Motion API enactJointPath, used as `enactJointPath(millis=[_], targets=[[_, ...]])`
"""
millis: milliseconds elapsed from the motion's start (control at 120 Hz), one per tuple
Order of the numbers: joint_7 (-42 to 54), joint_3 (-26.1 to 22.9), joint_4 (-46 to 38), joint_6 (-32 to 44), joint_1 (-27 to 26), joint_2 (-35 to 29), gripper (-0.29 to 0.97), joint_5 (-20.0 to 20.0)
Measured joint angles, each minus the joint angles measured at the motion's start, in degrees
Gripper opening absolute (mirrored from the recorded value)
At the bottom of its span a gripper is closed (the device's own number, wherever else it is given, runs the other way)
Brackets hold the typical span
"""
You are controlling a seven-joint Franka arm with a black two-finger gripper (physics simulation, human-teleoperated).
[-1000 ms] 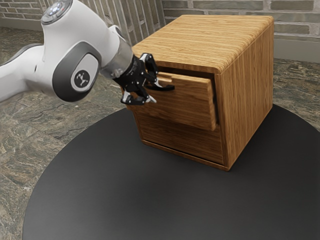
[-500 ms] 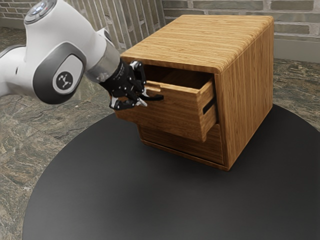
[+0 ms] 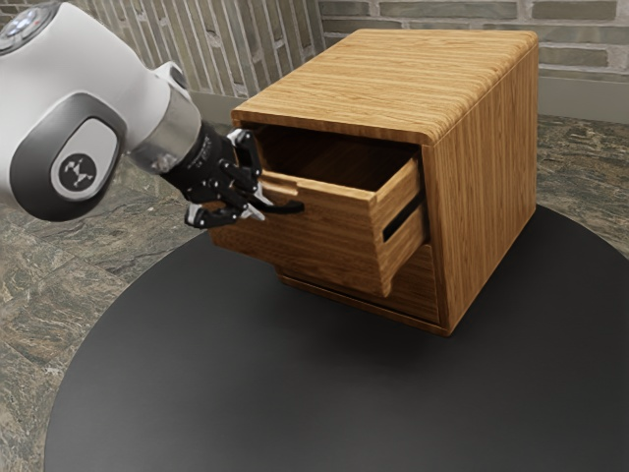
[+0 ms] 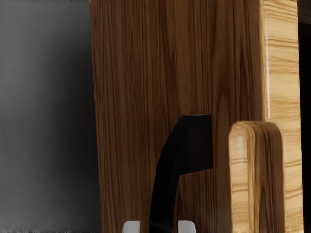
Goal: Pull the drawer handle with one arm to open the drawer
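A wooden cabinet (image 3: 472, 128) stands on the round black table (image 3: 324, 393). Its upper drawer (image 3: 334, 231) is pulled well out toward the exterior view's left, so the hollow inside shows. My black gripper (image 3: 248, 202) is shut on the black drawer handle (image 3: 280, 207) at the drawer's front. In the wrist view the curved black handle (image 4: 175, 165) runs up the drawer front (image 4: 146, 97) from between my light fingertips (image 4: 131, 226). The lower drawer (image 3: 393, 285) sits flush in the cabinet.
A stone floor (image 3: 59, 275) surrounds the table, and a brick wall (image 3: 580, 29) runs behind the cabinet. The black tabletop stretches wide in front of the cabinet toward the view's bottom.
My hand has moved toward the exterior view's left with the handle in it, and the upper drawer has slid from slightly out to well out.
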Motion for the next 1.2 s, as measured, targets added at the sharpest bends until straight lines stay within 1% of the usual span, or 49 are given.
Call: enactJointPath(millis=[242, 650, 917, 1000, 1075, 1133, 1200], targets=[[0.2, 0.1, -3.7, -0.1, 0.0, -3.7, -0.07, 0.0], [0.3, 0.4, -9.1, -0.5, 0.1, -10.3, -0.03, 0.1], [0.4, 0.5, -10.9, -0.9, 0.2, -12.9, -0.03, 0.2], [0.3, 0.5, -10.8, -1.4, 0.2, -14.3, 0.05, 0.2], [0.3, 0.5, -10.5, -3.1, 0.6, -16.4, 0.20, 0.2], [0.2, 0.1, -8.0, -5.9, 2.6, -17.2, 0.31, 0.3], [0.2, 0.4, -3.6, -9.9, 3.7, -16.8, 0.41, 0.2]])
